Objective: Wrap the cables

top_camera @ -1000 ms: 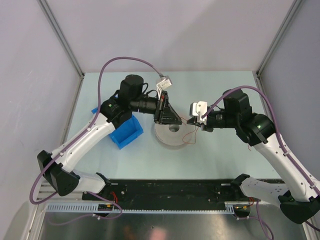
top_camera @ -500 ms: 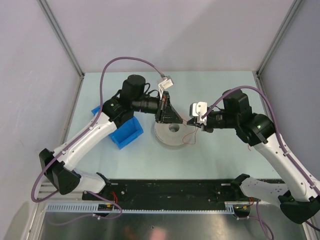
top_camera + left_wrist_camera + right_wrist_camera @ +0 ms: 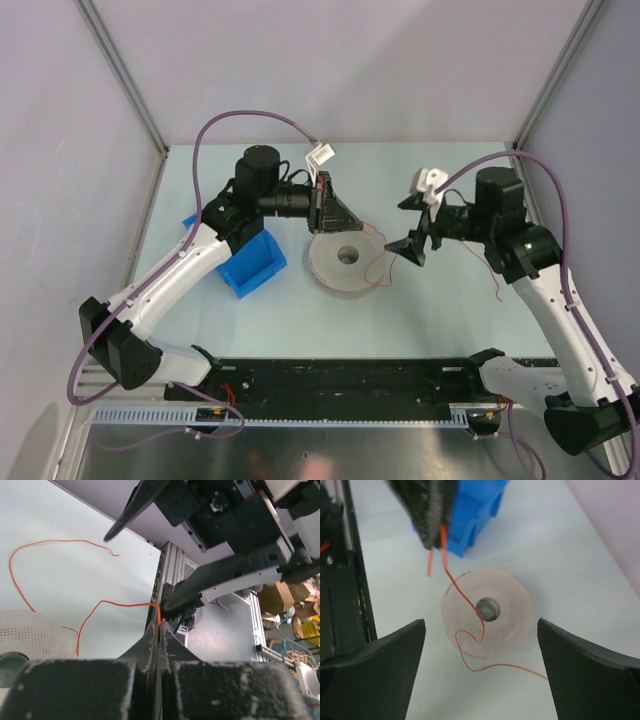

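Plainly, left tool [image 3: 159, 628] pinches wire [image 3: 129, 605].

A pale blue-green table [image 3: 440, 310] carries a grey-white perforated spool [image 3: 345, 262] lying flat near its middle, hub hole facing up. Just left of the spool, apart from it, sits a blue bin [image 3: 252, 265], turned at an angle. A thin reddish-brown wire [image 3: 130, 604] crosses the spool's top and trails in loose curves onto the bare surface to its right. A black strip [image 3: 340, 380] runs along the near edge
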Motion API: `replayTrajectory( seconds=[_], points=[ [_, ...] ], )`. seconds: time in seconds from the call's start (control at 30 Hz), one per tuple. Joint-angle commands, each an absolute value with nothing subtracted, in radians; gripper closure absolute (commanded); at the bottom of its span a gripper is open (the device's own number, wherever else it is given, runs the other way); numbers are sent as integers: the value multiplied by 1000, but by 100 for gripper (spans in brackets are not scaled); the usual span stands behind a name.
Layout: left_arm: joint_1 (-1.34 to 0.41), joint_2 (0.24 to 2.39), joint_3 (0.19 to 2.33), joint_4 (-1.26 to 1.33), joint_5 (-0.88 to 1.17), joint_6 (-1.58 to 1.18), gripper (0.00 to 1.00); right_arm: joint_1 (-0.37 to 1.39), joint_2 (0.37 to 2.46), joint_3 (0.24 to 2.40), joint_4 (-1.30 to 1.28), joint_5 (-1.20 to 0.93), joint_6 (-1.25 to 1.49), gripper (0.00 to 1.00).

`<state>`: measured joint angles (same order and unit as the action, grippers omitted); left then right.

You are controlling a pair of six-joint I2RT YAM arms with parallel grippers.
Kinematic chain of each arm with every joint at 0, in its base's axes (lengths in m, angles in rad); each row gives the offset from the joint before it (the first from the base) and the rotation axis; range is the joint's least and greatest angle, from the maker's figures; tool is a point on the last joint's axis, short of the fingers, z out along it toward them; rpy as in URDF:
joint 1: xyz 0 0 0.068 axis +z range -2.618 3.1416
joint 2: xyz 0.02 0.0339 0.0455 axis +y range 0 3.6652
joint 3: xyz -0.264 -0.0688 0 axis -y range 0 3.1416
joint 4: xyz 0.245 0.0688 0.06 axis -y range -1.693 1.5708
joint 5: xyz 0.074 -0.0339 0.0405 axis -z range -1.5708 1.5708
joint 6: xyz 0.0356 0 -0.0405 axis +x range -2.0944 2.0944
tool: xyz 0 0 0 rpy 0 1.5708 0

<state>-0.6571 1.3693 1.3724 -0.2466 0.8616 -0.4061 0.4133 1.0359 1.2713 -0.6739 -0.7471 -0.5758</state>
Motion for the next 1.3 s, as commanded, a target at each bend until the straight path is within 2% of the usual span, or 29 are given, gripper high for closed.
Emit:
replayTrajectory(
  seconds=[0.0, 0.17, 0.23, 0.3, 0.43, 0.57, 0.73, 0.93, 1.27],
  points=[
    [-628, 1326, 1332, -46, 885, -518, 100, 272, 983, 1199, -431, -896, -332, 1],
    [-607, 1301, 1266, 177, 868, -609, 100, 235, 946, 1137, -184, -952, -104, 1],
    [-599, 1302, 1257, 230, 866, -628, 100, 275, 942, 1136, -117, -889, -17, 1],
    [-596, 1303, 1250, 275, 866, -643, 100, 306, 937, 1133, -87, -852, 10, 1],
    [-595, 1304, 1236, 368, 867, -673, 100, 315, 930, 1083, 70, -931, 43, 1],
    [-595, 1303, 1231, 411, 876, -686, 100, 336, 940, 1057, 161, -958, 49, 5],
    [-597, 1297, 1213, 450, 883, -696, 100, 358, 961, 1049, 216, -954, 60, 18],
    [-597, 1295, 1197, 476, 880, -705, 100, 385, 981, 1049, 275, -964, 112, 43],
    [-596, 1292, 1186, 496, 884, -712, 100, 400, 1013, 1049, 285, -970, 131, 60]
  ],
)
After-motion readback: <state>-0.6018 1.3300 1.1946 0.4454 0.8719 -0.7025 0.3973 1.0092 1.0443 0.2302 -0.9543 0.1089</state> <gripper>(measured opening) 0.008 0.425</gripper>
